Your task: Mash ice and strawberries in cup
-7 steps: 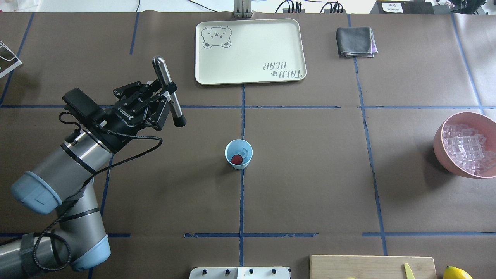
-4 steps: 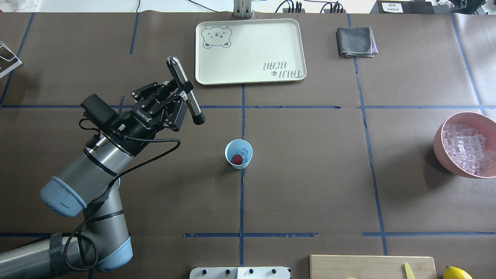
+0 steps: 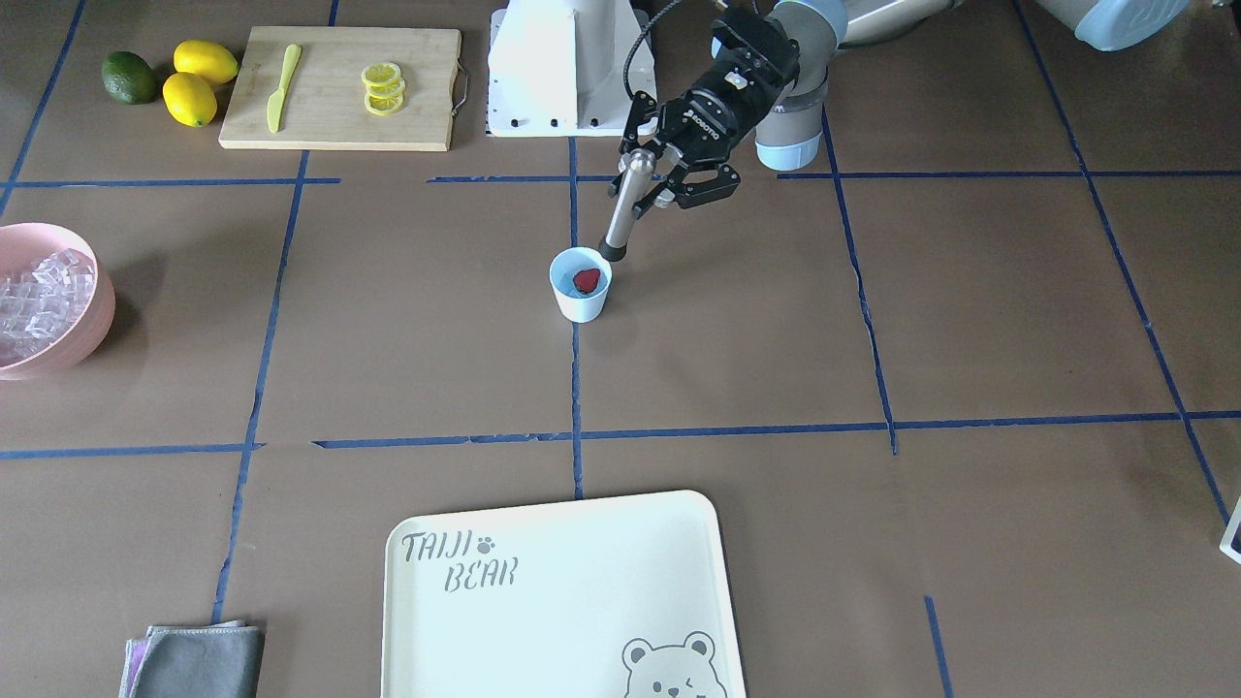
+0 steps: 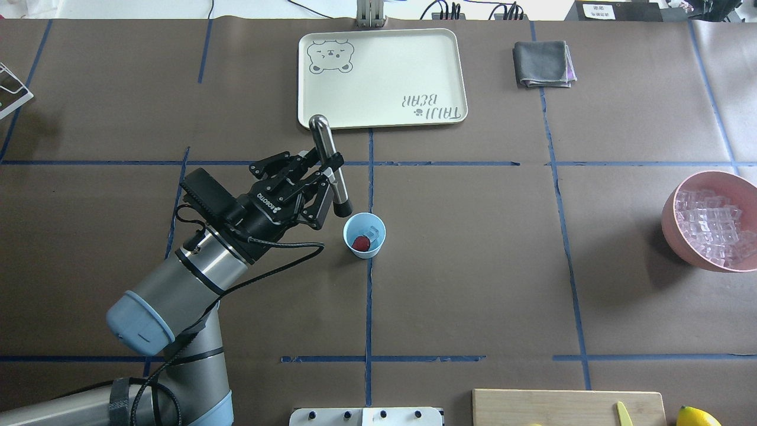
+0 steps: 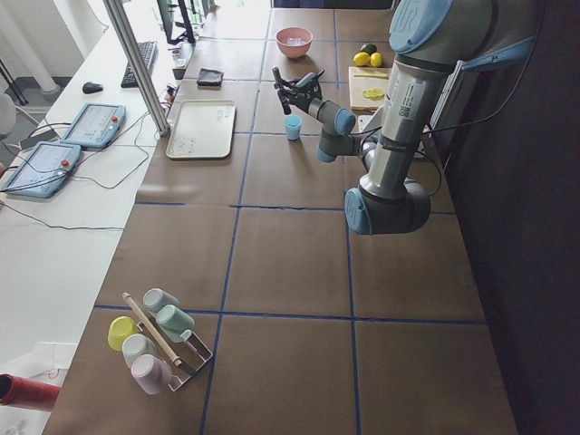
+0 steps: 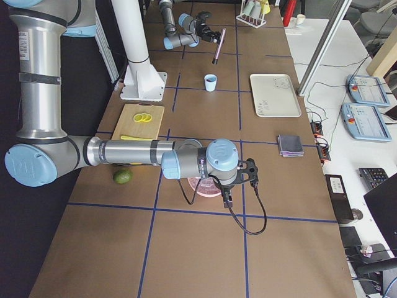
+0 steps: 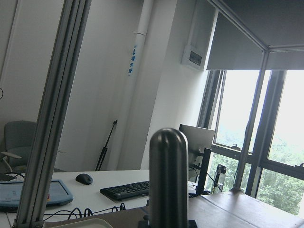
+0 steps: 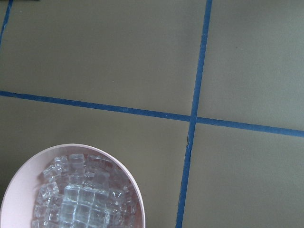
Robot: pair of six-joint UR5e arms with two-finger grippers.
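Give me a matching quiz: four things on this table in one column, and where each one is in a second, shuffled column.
1 strawberry
2 muddler
3 lemon slices
4 grey cloth

A on the cutting board
B in the left gripper
C in the cup
D beside the tray

Pairs: 1-C, 2-B, 3-A, 4-D

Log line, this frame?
left gripper shut on steel muddler rod | tip raised beside pale blue cup | red strawberry, clear ice cube inside

Pale blue cup (image 4: 348, 231) upright mid-table; red strawberry (image 4: 361, 242) and clear ice cube (image 4: 373, 231) inside, side by side.
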